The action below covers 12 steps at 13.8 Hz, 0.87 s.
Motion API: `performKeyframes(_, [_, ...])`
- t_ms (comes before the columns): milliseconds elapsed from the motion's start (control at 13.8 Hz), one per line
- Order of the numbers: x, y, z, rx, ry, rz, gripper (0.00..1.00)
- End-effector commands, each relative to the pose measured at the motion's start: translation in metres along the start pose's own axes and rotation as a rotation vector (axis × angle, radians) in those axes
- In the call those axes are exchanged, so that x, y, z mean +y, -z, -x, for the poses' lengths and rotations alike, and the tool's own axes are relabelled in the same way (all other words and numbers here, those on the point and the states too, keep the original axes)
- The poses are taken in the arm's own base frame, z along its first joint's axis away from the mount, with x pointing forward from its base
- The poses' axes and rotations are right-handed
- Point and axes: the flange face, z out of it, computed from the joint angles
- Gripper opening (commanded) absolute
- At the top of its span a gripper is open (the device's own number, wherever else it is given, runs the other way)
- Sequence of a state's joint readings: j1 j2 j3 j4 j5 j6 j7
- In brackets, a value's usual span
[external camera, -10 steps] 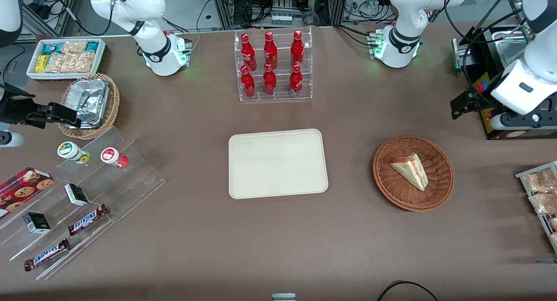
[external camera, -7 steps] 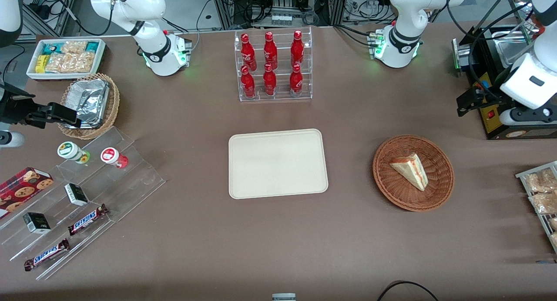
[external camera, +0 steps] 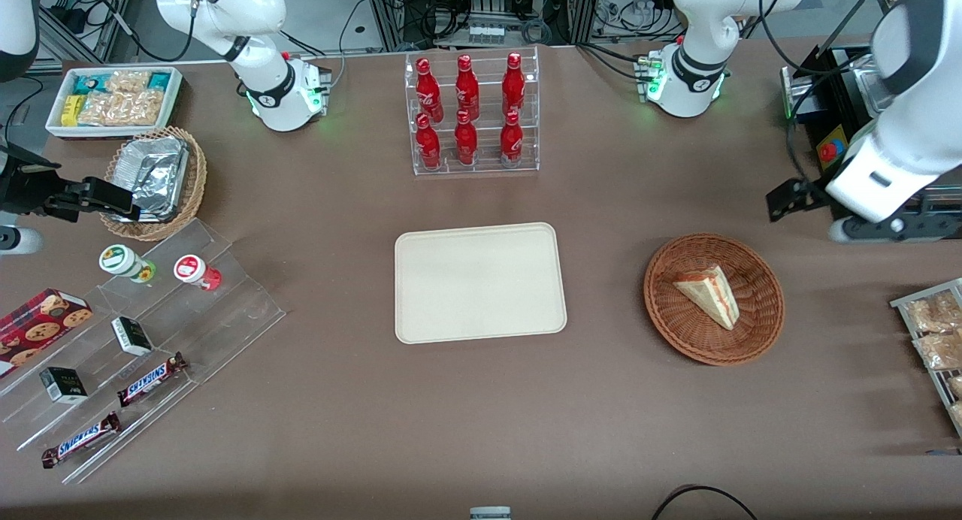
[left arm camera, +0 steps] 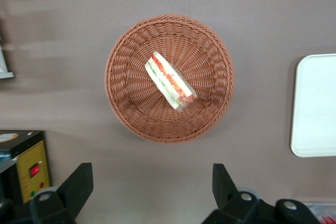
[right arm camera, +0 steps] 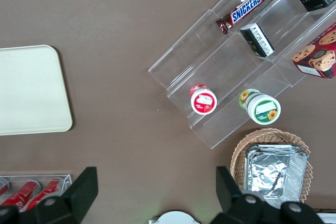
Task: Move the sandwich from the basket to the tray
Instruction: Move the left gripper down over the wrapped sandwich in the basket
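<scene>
Left gripper [left arm camera: 148, 184] aloft (fingers wide apart)

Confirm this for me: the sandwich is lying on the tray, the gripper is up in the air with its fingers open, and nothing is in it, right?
Not quite. The sandwich lies in the basket, not on the tray, which is bare. The left wrist view and the front view both show this. The rest holds: the gripper hangs above the table beside the basket, fingers open and holding nothing.

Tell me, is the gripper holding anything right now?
Nothing. The gripper is open and empty, above the table beside the basket; the sandwich lies in it.
</scene>
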State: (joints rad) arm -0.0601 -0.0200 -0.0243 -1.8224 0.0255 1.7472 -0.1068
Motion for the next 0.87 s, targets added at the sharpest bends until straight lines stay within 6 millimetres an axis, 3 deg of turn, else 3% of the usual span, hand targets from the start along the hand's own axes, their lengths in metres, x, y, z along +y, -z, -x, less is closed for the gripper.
performKeyframes(0, [0.004, -0.048, 0.002, 0.046, 0.103, -0.007, 1.00])
performKeyframes(435, [0.019, -0.148, 0.005, 0.128, 0.384, 0.035, 1.00])
performKeyframes(508, [0.028, -0.160, 0.003, 0.118, 0.409, 0.037, 1.00])
performKeyframes(798, [0.032, -0.193, -0.004, 0.092, 0.449, 0.037, 1.00])
